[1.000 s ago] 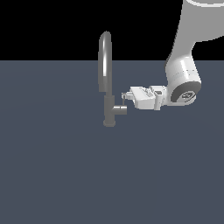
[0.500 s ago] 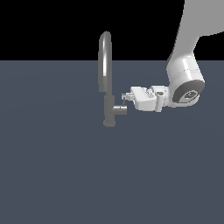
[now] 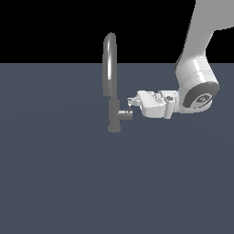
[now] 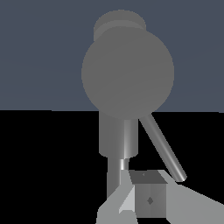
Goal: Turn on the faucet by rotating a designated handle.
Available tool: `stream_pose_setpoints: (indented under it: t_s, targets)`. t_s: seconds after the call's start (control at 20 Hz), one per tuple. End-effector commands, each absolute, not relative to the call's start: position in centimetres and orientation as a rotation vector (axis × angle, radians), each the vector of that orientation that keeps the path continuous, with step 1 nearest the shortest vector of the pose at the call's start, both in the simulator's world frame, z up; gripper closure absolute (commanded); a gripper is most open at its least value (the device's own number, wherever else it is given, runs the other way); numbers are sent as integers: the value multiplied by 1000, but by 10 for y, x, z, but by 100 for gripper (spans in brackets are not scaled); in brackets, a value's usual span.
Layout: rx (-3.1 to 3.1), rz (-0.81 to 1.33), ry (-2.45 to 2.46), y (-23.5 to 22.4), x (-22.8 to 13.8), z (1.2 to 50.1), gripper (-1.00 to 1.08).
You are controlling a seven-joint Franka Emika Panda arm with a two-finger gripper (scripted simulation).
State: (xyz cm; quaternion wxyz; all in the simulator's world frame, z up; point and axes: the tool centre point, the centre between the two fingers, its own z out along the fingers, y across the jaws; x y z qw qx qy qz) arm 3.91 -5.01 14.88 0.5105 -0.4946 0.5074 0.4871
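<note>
The faucet (image 3: 113, 109) is a tall grey gooseneck tap with an arched spout (image 3: 109, 59) and a small round base. A stubby cylinder (image 3: 125, 114) sticks out of its body toward the exterior view's right. In the wrist view I face that cylinder's round end (image 4: 127, 72), and the handle (image 4: 162, 148), a thin grey lever rod, slants away from it. My gripper (image 3: 132, 99) lies level, just above the cylinder's end. Its fingers (image 4: 148, 199) appear pressed together with nothing between them, right beside the rod's free tip. The rod shows as a thin dark line in the exterior view.
A flat dark blue-grey surface (image 3: 68, 183) spreads all around the tap's base. My white arm (image 3: 196, 87) comes down from the upper part of the exterior view's right.
My gripper has crept slightly downward and toward the exterior view's right beside the stub. The faucet itself looks unmoved.
</note>
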Motion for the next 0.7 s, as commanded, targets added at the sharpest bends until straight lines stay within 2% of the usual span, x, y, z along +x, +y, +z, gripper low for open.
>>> stream_pose_setpoints:
  t_s: [0.0,0.35,0.45,0.65]
  targets:
    - [-1189,1177,1223,-50,32,145,108]
    - [-1186,1186,1225,-49,6,129,108]
    - [-1196,1168,1214,-49,15,139,108]
    - [-1190,1180,1221,-49,-1,114,108]
